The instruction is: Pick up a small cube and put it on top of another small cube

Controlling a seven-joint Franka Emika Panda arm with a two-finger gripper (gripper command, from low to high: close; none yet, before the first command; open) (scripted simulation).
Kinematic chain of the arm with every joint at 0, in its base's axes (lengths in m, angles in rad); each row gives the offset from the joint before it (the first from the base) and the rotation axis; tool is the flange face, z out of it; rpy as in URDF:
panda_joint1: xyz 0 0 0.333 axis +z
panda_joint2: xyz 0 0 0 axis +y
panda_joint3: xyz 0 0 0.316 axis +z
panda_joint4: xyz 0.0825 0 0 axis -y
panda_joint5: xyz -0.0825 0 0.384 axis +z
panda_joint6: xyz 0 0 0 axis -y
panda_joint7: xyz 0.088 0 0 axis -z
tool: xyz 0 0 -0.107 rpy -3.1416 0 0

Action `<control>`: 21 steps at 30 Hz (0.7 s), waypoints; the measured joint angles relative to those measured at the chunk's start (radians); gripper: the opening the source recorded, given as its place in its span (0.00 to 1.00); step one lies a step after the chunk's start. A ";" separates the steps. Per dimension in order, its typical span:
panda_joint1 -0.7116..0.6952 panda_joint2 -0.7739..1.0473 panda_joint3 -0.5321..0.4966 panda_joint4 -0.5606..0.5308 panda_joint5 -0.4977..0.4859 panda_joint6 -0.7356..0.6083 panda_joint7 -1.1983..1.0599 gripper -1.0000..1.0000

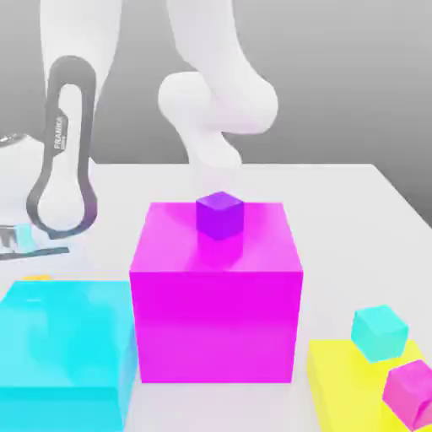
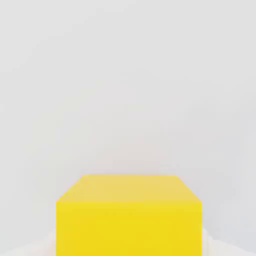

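**Ana:** Where's the small plain yellow cube point(image 2: 129, 215)?

**Ben:** Down on the white desk point(image 1: 354, 219), at the exterior view's far left. A sliver of it peeks up behind the big translucent cyan block point(image 1: 63, 346). In the hand view it sits right up against the camera, one flat face square-on and its top face level.

**Ana:** And the claw point(image 1: 25, 240)?

**Ben:** Clenched on that cube, I'd judge. Pale finger edges flank its two sides.

**Ana:** So the lift comes next. How should it go?

**Ben:** Straight up first, high enough to clear the cyan block, and only then across. A sideways drag could twist the cube in the grip.

**Ana:** Which way does it point? Any long axis?

**Ben:** None; its sides look equal. What matters is keeping its faces level and its edges square to the cube below.

**Ana:** Which cube would that be?

**Ben:** A small purple cube point(image 1: 220, 214) sits on top of the large magenta cube point(image 1: 216, 295). A small teal cube point(image 1: 380, 331) and a small magenta cube point(image 1: 411, 390) rest on the flat yellow block point(image 1: 342, 380) at the right. Any of them is a narrow landing, so centre it and lower it slowly before letting go.
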 joint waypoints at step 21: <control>0.110 -0.150 -0.050 0.160 -0.358 -0.357 -0.258 0.00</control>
